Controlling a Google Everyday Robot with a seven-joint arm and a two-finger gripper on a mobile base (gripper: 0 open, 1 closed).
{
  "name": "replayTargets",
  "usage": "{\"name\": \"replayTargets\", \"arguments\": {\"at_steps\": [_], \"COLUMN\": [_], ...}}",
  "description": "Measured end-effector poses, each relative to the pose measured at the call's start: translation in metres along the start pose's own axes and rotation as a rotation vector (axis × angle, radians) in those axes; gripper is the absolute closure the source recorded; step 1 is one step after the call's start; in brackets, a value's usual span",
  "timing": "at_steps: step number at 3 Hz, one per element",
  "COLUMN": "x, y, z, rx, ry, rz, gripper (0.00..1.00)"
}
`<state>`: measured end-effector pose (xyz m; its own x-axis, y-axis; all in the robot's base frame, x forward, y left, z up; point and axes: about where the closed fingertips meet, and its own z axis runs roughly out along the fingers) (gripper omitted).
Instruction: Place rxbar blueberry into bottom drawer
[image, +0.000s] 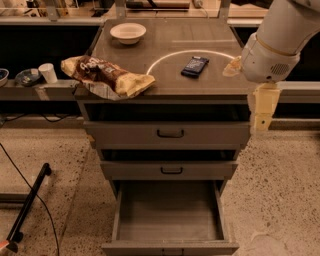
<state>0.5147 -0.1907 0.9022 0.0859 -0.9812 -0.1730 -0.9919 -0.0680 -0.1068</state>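
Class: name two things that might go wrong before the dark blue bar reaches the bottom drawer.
The flat dark navy wrapped bar may slide when the gripper, off the right edge of the grey cabinet, pinches it.
The deep grey bottom drawer sits beneath two others; an early release could miss it.

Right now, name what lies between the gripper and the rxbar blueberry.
In the camera view, only bare cabinet top, crossed by a light arc, separates the rxbar blueberry from the gripper hanging beside the cabinet's right edge.

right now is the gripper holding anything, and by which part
Nothing is held. The gripper hangs at the right edge of the cabinet, and the rxbar blueberry lies untouched on the cabinet top.
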Motion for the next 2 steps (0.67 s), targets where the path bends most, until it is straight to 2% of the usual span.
{"name": "replayTargets", "arguments": {"at_steps": [1, 2], "x": [-0.001, 0.003], "y": [-0.003, -0.013], "z": [0.001, 0.003], "rx": [0.008, 0.02], "ry": [-0.002, 0.043], "rz": [-0.002, -0.095], "gripper": [0.0, 0.0]}}
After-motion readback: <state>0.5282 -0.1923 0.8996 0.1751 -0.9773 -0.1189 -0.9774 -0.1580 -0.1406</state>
